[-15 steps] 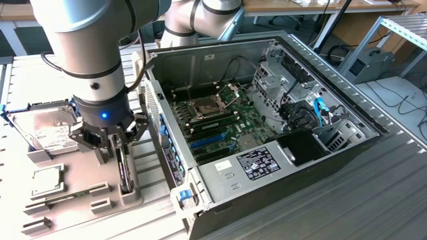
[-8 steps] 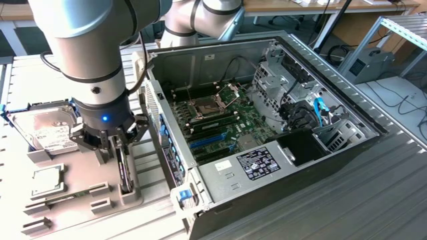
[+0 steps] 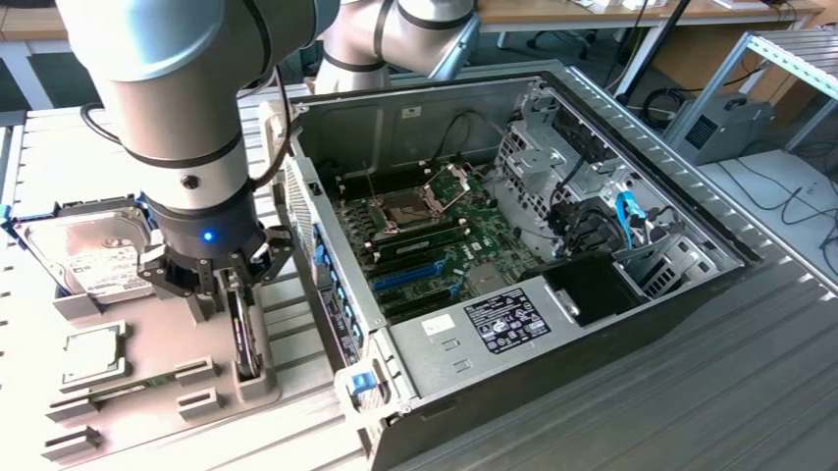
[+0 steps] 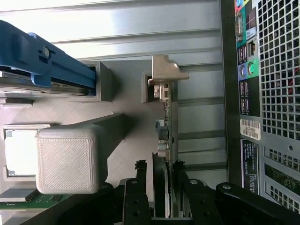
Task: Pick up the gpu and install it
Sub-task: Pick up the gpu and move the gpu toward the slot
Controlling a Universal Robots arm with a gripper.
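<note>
Gripper [image 3: 220, 292] sits low over the tray [image 3: 144, 412], jaws spread, one finger [image 4: 140, 177] on each side of the gpu [image 4: 165, 136], nothing pinched yet. The gpu stands on edge in its tray slot, just beside the case [image 3: 433, 378] and near the hard drive [image 3: 92, 260] and cpu [image 3: 92, 345]. Risks as I see them: the card looks closer to one finger than the other, so closing off-centre could tip or drag it in the slot before the grip sets. Fingers land on a thin populated board, so pads on components rather than flat pcb could slip or damage parts. A lift that isn't straight could bind the card in the tray and pull the tray with it. A skewed grip would also carry over into misalignment at the blue slots [image 3: 412, 278] on the board.
</note>
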